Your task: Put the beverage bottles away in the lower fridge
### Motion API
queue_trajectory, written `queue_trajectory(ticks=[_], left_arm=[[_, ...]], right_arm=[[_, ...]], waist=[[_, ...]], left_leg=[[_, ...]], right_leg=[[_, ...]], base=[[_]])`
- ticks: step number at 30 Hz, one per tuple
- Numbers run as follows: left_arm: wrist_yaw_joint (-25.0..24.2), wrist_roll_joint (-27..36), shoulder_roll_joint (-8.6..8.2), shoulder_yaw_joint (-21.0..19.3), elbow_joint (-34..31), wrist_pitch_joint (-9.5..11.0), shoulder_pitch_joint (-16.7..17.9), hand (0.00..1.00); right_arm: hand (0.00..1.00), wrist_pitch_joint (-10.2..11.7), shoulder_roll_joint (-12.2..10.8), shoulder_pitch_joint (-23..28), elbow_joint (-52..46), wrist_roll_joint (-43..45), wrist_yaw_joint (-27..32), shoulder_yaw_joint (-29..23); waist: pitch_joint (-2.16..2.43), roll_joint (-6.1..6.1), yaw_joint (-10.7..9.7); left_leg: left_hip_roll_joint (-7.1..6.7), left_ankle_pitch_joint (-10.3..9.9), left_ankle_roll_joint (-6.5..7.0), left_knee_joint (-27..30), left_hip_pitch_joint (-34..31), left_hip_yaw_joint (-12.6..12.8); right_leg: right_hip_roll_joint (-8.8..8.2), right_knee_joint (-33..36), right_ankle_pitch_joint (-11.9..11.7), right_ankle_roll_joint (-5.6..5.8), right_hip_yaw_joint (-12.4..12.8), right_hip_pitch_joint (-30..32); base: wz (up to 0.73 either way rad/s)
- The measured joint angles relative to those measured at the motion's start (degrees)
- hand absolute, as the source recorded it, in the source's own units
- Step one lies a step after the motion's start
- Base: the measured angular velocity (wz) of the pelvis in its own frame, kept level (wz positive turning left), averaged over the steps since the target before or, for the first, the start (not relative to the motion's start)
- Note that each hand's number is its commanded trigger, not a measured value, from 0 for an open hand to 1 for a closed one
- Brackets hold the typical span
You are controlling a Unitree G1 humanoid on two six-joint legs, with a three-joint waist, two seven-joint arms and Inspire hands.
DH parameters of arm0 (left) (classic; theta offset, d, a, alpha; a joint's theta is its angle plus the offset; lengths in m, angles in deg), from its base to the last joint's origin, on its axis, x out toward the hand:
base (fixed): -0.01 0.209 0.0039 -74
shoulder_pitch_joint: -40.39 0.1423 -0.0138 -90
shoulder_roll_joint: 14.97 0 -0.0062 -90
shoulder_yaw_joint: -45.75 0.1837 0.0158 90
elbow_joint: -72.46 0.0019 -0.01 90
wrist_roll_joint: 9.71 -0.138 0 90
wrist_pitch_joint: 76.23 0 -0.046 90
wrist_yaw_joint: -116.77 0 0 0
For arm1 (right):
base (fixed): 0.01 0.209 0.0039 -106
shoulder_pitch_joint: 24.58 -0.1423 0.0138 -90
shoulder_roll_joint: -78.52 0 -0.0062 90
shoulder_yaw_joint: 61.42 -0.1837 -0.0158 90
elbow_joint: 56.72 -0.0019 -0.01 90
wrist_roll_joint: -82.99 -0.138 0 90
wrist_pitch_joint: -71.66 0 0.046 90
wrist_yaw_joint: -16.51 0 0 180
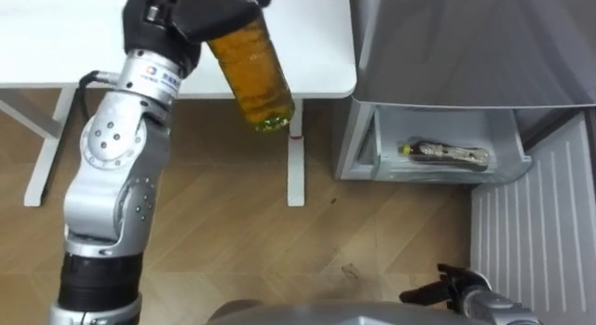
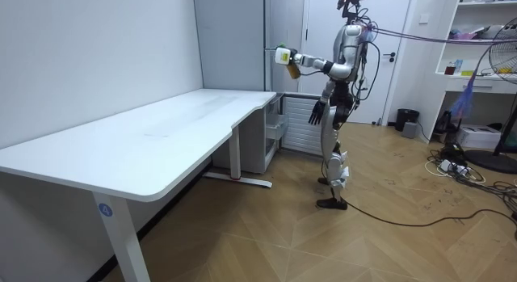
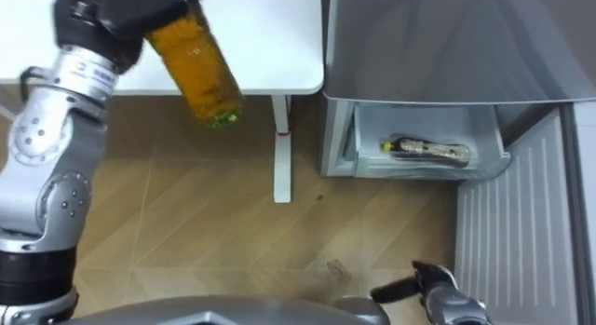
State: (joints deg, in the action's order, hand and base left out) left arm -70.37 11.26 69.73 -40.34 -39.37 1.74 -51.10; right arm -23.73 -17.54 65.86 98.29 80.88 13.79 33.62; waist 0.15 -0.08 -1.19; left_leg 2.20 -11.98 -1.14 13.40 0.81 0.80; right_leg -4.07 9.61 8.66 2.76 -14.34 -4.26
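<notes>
1. Left hand [image 1: 172, 13] is raised at the top of the view, fingers curled tight round the upper body of a bottle [image 1: 250, 69] of amber drink.
2. Bottle hangs tilted, its greenish end pointing down. It sits in the air over the desk [image 1: 56, 46] edge and the floor [image 1: 233, 232], well left of the fridge [image 1: 466, 46].
3. Handling guess: clear plastic and looks full, so fairly heavy and sloshy. The smooth round wall could slip or roll in the palm.
4. Best hold is likely round the mid body. A hard squeeze may dent it.
5. Right hand [image 1: 456, 286] is low by the robot's side with fingers loose and straight, holding nothing.
6. Drawer [image 1: 447, 173] at the fridge's bottom is pulled out. A dark bottle [image 1: 447, 155] lies on its side inside, with free room behind it.
7. In the way: the desk leg [image 1: 296, 167] and desk corner stand between bottle and drawer. The fridge body overhangs the drawer, so entry is likely low and from the front.
8. Open door [image 1: 531, 232] stands to the right, off the likely path.
</notes>
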Motion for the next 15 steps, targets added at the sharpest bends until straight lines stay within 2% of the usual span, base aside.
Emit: queue_trajectory(ticks=[4, 8, 11, 15], left_arm=[[-3.3, 5.1, 0.11, 3.0, 0.2, 0.0, 5.3, 1.00], [-5.2, 5.9, 0.35, 3.7, 1.4, 0.0, 9.1, 1.00], [-6.1, 5.9, 0.59, 4.0, 1.8, 0.0, 9.4, 1.00], [-7.5, 4.4, 1.00, 4.4, 5.0, 0.6, 9.5, 1.00]], right_arm=[[0.00, 0.6, -0.6, -1.5, -0.9, 0.0, -1.5, 1.4], [0.00, 0.5, -1.4, -1.6, -3.2, 0.1, -3.7, 2.7], [0.00, 0.5, -1.8, -1.5, -4.4, 0.1, -4.8, 2.8], [0.00, 0.5, -1.6, -1.3, -13.6, 0.8, -8.0, 4.2]], waist=[[-0.06, -0.13, -0.1], [-0.38, 0.38, -0.1], [-0.51, 0.67, 0.0], [-0.48, 0.79, 0.0]], left_leg=[[-0.01, 0.0, 0.00, 0.3, -0.2, 0.0], [-0.10, 0.1, -0.12, 0.5, -0.7, 0.0], [-0.10, 0.1, -0.12, 0.6, -0.9, 0.0], [-0.11, 0.1, -0.11, 0.4, -0.6, 0.1]], right_leg=[[-0.03, 0.0, 0.1, -0.09, 0.0, 0.0], [-0.08, 0.0, 0.4, -0.36, 0.0, 0.2], [-0.07, 0.0, 0.4, -0.35, 0.0, 0.3], [-0.08, 0.2, 0.4, -0.36, 0.1, 0.5]], base=[[0.00], [0.00], [0.00], [0.00]])
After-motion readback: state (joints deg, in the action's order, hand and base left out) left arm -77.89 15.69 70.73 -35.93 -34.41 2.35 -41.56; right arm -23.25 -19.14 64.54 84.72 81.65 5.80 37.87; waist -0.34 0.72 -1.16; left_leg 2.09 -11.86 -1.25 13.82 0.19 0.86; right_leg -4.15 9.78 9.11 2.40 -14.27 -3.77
